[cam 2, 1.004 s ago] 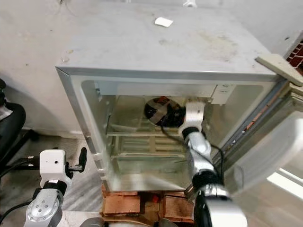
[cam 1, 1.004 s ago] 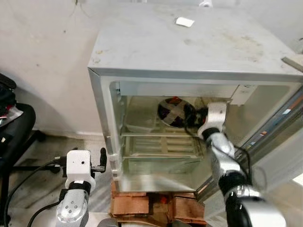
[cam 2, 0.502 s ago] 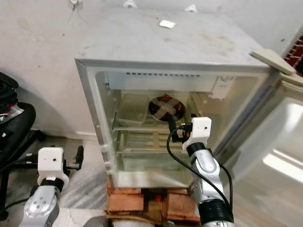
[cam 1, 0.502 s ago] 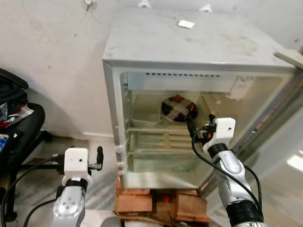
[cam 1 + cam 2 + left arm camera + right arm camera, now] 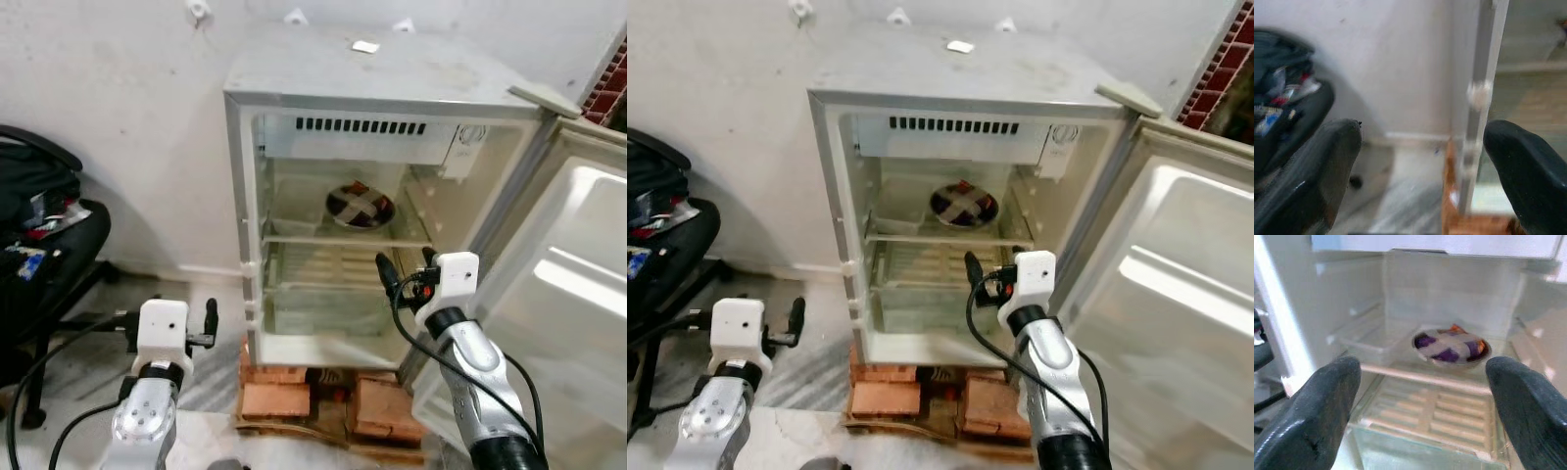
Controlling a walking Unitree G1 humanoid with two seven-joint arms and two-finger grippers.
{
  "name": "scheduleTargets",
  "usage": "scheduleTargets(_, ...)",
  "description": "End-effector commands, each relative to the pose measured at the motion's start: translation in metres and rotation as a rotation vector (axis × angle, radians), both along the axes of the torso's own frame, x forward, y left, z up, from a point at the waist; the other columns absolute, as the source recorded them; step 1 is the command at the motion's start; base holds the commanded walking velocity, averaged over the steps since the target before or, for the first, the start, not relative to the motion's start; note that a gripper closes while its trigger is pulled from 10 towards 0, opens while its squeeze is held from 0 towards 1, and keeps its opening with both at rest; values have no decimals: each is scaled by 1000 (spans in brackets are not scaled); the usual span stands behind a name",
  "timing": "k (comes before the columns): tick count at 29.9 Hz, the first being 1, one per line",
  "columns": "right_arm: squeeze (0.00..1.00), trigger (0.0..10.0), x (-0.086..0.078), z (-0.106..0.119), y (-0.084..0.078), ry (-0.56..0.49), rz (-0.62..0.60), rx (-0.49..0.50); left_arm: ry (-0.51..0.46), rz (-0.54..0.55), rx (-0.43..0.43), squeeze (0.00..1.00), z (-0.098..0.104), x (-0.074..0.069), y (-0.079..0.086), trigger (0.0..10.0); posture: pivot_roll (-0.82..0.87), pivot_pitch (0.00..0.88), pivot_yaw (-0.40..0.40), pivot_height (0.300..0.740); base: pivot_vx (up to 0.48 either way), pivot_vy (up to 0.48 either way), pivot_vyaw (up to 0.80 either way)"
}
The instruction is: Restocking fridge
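A small white fridge (image 5: 392,73) stands open on bricks. On its upper shelf sits a round bowl (image 5: 359,206) covered in film and crossed with pale tape, seen in the right wrist view as the bowl (image 5: 1451,345). My right gripper (image 5: 404,264) hovers just outside the fridge opening, level with the lower shelf, open and empty; its black fingers (image 5: 1327,401) frame the bowl from a distance. My left gripper (image 5: 165,315) hangs low to the left of the fridge, outside it, open with nothing in it (image 5: 1420,147).
The fridge door (image 5: 558,284) swings wide open on the right. A clear tray (image 5: 1369,340) lies on the upper shelf left of the bowl, and a glass-topped drawer (image 5: 328,308) sits below. Bricks (image 5: 313,397) support the fridge. A black chair (image 5: 49,245) with clutter stands at left.
My right gripper has drawn back out of the fridge, away from the bowl, which stays on the shelf. The camera has backed off, showing more of the fridge and door.
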State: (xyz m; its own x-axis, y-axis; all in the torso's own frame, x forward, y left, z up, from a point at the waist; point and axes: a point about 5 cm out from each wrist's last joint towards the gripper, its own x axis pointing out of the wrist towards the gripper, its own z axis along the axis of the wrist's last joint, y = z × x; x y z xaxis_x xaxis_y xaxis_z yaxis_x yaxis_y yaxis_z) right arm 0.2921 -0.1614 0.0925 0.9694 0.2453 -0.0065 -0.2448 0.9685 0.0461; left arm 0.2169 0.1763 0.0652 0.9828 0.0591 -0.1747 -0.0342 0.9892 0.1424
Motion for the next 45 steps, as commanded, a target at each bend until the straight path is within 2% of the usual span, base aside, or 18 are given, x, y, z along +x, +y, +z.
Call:
scheduleTargets(1,0,10000,-1,-4,-9,49,-26,22,-6,-19,-5,0,1,2,-5,10000,97,0,-29,740,-251,0,0)
scheduleTargets(7,0,10000,-1,0,-10,47,-1,-28,1,-31,-5,0,-1,3,-6,10000,89,0,-23,740,-248,0,0)
scheduleTargets(10,0,10000,-11,-8,-2,84,82,-59,5,-45,0,0,-2,3,-7,10000,85,0,-23,740,-289,0,0)
scheduleTargets(12,0,10000,-13,-7,-1,79,82,-59,5,-44,1,0,-2,4,-7,10000,86,0,-26,740,-368,0,0)
scheduleTargets(14,0,10000,-13,-7,-1,77,69,-51,3,-40,1,0,-1,5,-6,10000,86,0,-28,740,-371,0,0)
scheduleTargets(19,0,10000,-15,-13,-4,102,-77,32,-2,-21,-1,0,-1,7,-4,10000,90,0,-17,740,-368,0,0)
scheduleTargets(24,0,10000,-19,-14,-6,83,-136,23,-2,-21,-1,0,-1,7,-4,10000,79,0,-12,740,-370,0,0)
scheduleTargets(28,0,10000,-20,-20,-11,108,-199,7,-1,-42,4,0,-2,11,-6,10000,70,0,-17,740,-375,0,0)
scheduleTargets(32,0,10000,-17,-22,-10,106,-184,-1,-19,-55,3,0,-1,14,-8,10000,72,0,-25,740,-242,0,0)
scheduleTargets(38,0,10000,-14,-19,-13,87,-243,-29,-44,-84,-11,0,3,13,-8,10000,74,0,-31,740,0,0,0)
scheduleTargets(40,0,10000,-14,-19,-14,91,-220,-41,-48,-93,-17,0,3,12,-8,10000,75,0,-33,740,0,0,0)
scheduleTargets(43,0,10000,-15,-19,-14,88,-225,1,-49,-101,-21,0,3,12,-8,10000,74,0,-32,740,182,-190,0)
scheduleTargets(45,0,10000,-15,-18,-14,82,-216,-5,-49,-103,-18,0,3,13,-8,10000,72,0,-31,740,336,-326,0)
